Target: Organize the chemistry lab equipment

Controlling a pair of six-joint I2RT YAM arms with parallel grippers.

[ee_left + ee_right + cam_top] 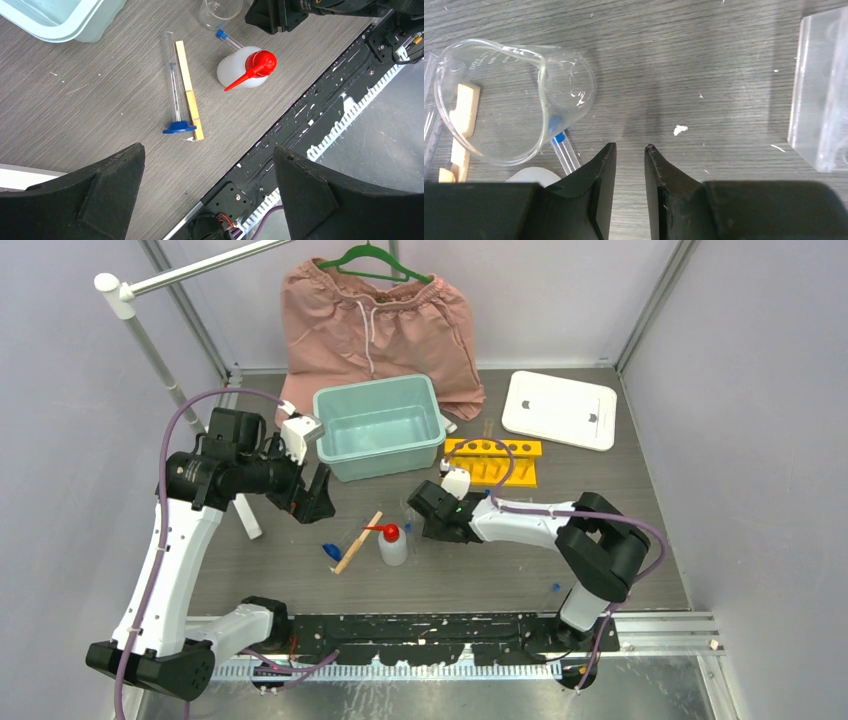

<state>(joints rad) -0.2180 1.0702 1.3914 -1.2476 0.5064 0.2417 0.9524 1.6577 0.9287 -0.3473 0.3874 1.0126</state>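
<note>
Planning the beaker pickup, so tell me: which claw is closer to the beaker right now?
Right. The right claw sits low, close beside the beaker without touching it. The left claw hangs farther off, on the other side of the stick.

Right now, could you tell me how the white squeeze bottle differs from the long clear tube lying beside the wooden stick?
The white squeeze bottle stands upright; the long clear tube lies on its side. The bottle is opaque and squat, the tube see-through and slender. The bottle's cap is red, the tube's foot blue. Both rest on the table.
</note>
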